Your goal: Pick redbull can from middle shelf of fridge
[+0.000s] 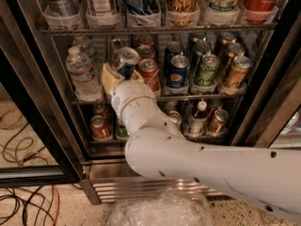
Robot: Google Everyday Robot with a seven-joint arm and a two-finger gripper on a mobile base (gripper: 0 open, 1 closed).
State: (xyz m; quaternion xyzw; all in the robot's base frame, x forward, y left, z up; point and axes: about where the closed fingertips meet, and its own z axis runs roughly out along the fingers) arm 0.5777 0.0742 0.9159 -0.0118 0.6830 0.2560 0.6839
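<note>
The redbull can (125,60), slim, blue and silver with a silver top, is tilted at the front left of the middle shelf (207,97). My gripper (117,73) is at the end of the white arm that reaches up from the lower right. Its cream-coloured fingers (109,77) are closed around the can's lower body. A red Coke can (150,74) stands just right of it and a dark-blue Pepsi can (178,72) further right. The fridge (28,102) has a black frame, and its door is open.
Water bottles (81,72) stand left of the gripper, green (205,69) and bronze cans (235,72) at the right. Tall cans fill the rack above (141,29); small bottles and cans sit below (200,119). Steel slatted base (141,188), crumpled clear plastic (160,211), floor cables (19,206).
</note>
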